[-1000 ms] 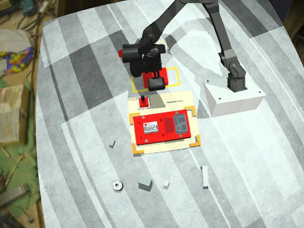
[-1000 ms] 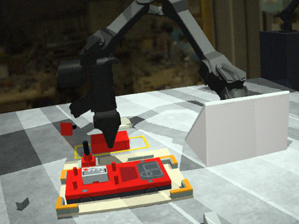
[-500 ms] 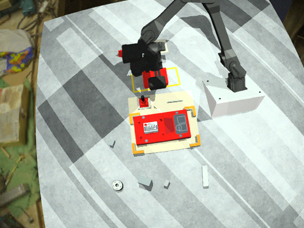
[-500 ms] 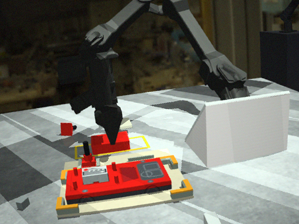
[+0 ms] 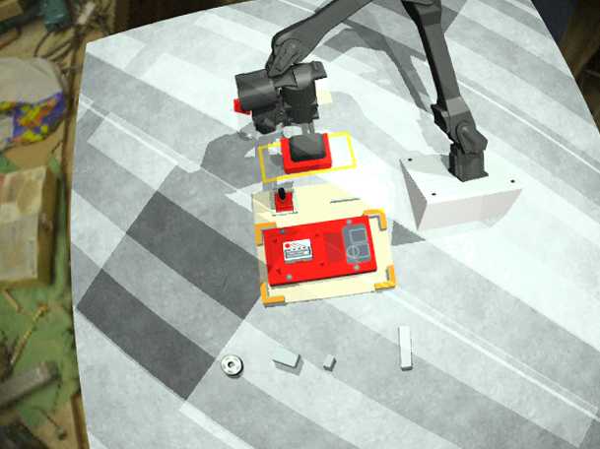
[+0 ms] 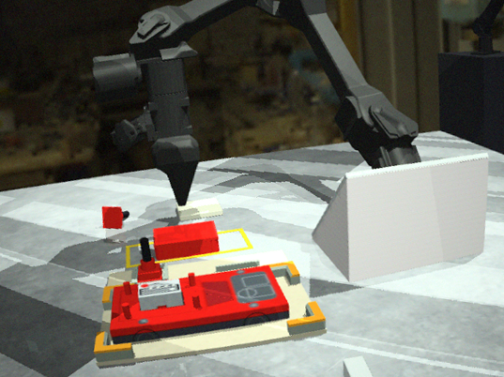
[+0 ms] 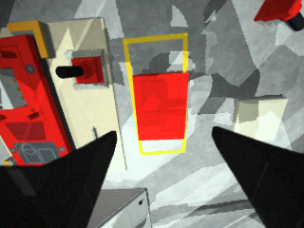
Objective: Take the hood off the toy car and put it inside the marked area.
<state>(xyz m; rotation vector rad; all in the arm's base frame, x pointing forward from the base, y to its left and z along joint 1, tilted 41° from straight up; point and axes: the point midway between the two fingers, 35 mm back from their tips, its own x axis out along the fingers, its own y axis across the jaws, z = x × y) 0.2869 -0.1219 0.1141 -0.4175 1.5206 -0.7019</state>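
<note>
The hood, a red box (image 5: 307,165) (image 6: 186,239) (image 7: 161,106), rests on the table in the marked area, a yellow outline (image 5: 352,149) (image 6: 247,237) (image 7: 156,37). In the wrist view it covers part of the outline's right line; I cannot tell whether it crosses it. My gripper (image 5: 307,146) (image 6: 182,203) (image 7: 163,133) is open and empty above the hood, its fingertips apart from it on both sides. The toy car (image 5: 311,269) (image 6: 219,313) (image 7: 40,106) stands without its hood, a grey printed block (image 5: 296,250) (image 6: 160,294) showing on it.
A cream board (image 5: 315,195) with orange corners carries the car and a red piece with black knob (image 5: 282,200) (image 6: 149,271) (image 7: 90,70). Another red piece (image 5: 240,106) (image 6: 112,217) (image 7: 277,9) and a cream block (image 5: 323,91) (image 6: 199,209) (image 7: 261,116) are beyond the outline. Several small parts lie in front.
</note>
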